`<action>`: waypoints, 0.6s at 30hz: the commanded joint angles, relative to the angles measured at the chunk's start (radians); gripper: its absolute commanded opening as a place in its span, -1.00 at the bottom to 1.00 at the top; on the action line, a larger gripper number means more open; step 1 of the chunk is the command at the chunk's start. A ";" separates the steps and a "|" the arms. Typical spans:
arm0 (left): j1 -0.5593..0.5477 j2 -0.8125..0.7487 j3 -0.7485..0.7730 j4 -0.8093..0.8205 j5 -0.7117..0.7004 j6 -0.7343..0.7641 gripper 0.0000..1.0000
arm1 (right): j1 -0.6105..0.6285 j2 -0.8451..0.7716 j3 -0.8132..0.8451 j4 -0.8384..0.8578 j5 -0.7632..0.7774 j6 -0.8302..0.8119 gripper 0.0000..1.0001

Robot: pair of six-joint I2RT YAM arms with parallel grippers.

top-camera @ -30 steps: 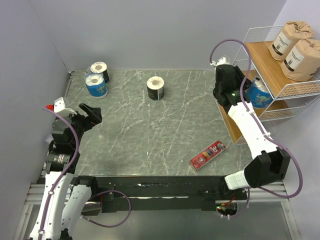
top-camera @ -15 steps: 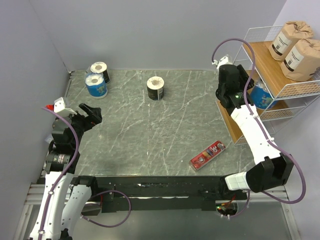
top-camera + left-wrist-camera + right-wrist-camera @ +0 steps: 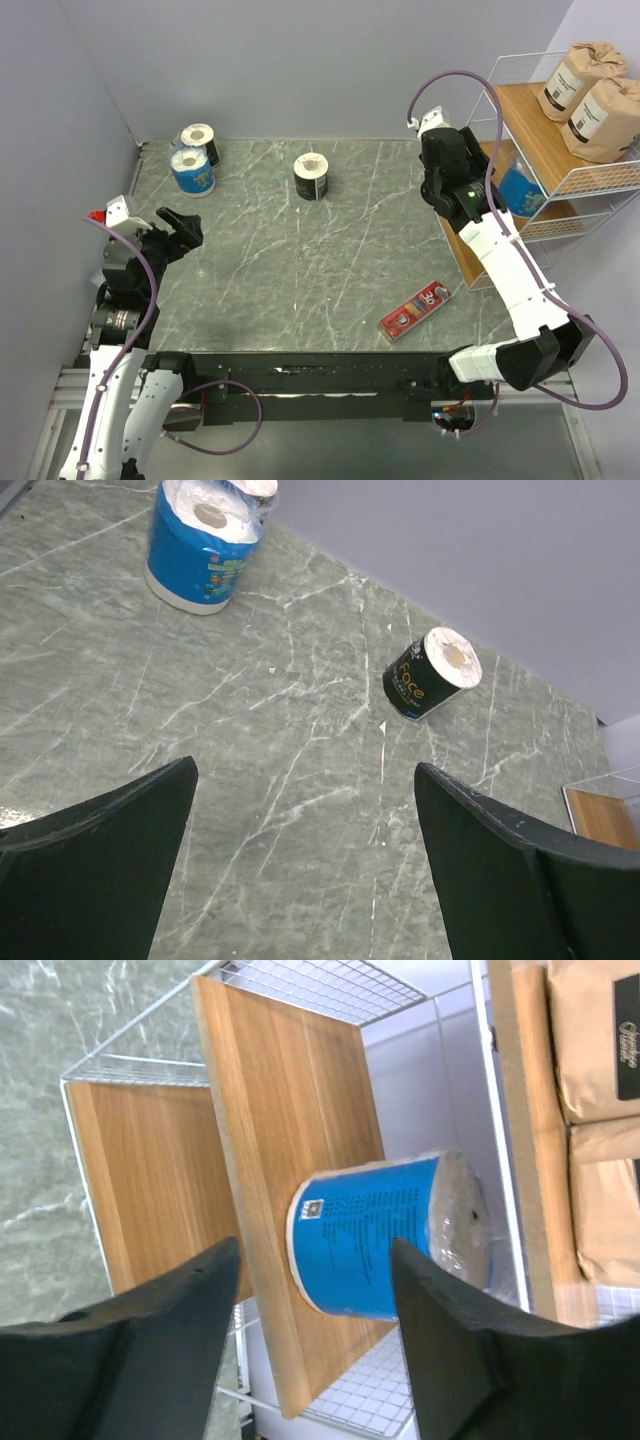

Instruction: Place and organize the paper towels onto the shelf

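The right hand [image 3: 312, 1260] is at the shelf [image 3: 500, 75], and its 2 dark fingers stand apart with nothing between them. The blue roll [image 3: 385, 1235] is just beyond the tips, apart from both. It stands upright with its flat base on the wooden middle tier [image 3: 290, 1110], so it seems the roll is already set down and the hand has let go of it. The roll is a short cylinder in glossy blue plastic with small print, and its white end shows through the film. The 2 brown bags [image 3: 590, 90] stand side by side on the top tier [image 3: 520, 115]. Their kraft wrappers are matte, with crumpled tops and dark labels. The shelf is made of thin white wire with light-brown wood boards, and the colours are probably kept together, 1 kind for each tier. On the tabletop [image 3: 300, 270], which looks like grey-green stone with white veins, 3 rolls wait. A black roll [image 3: 311, 176] is alone near the far middle, and a second blue roll [image 3: 190, 170] touches another black roll [image 3: 200, 138] in the far left corner. The left hand [image 3: 305, 770] hangs above the tabletop near the left edge, its fingers wide apart and holding nothing, and it faces these rolls, likely because they are on its side. A flat red box [image 3: 415, 310] lies near the right arm and is not part of the task.
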 commanded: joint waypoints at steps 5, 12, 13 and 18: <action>-0.004 -0.016 0.014 0.017 -0.017 -0.004 0.93 | -0.077 0.041 -0.005 0.151 -0.040 -0.060 0.08; -0.005 -0.008 0.017 0.016 -0.016 -0.004 0.93 | -0.180 0.107 -0.032 0.250 -0.015 -0.117 -0.13; -0.005 -0.005 0.015 0.016 -0.016 -0.005 0.93 | -0.191 0.112 -0.026 0.246 -0.008 -0.096 -0.13; -0.005 -0.005 0.015 0.017 -0.016 -0.004 0.93 | -0.240 0.101 -0.057 0.289 0.011 -0.087 -0.12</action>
